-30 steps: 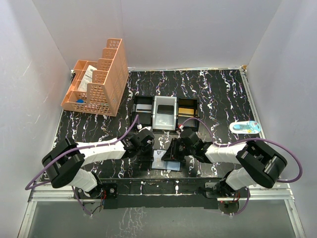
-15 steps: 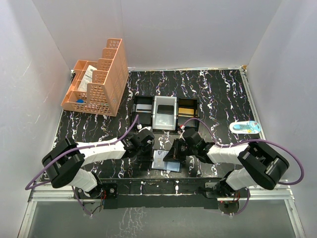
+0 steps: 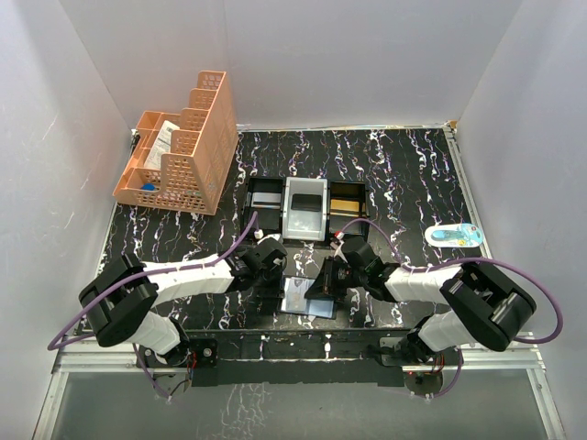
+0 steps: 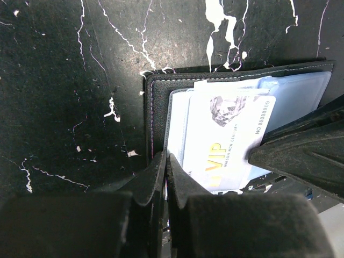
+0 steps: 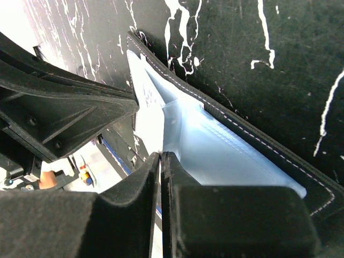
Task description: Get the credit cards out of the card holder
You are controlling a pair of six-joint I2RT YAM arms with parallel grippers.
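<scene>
The card holder (image 3: 298, 299) lies open on the table near the front edge, between my two grippers. In the left wrist view it shows a black stitched border (image 4: 153, 107) and pale blue sleeves, with a white "VIP" card (image 4: 226, 134) partly slid out. My left gripper (image 4: 165, 160) is shut on the holder's near edge; it is also in the top view (image 3: 275, 275). My right gripper (image 5: 161, 157) is shut on the white card's edge (image 5: 148, 115) beside the blue sleeve (image 5: 231, 145); it is also in the top view (image 3: 326, 280).
A black-and-white three-compartment tray (image 3: 305, 206) stands just behind the holder. An orange mesh organiser (image 3: 179, 151) sits at the back left. A small white and blue object (image 3: 454, 235) lies at the right edge. White walls close in the table.
My right gripper has shifted slightly to the right, and more of the holder's pale inside shows. The left arm has barely moved.
</scene>
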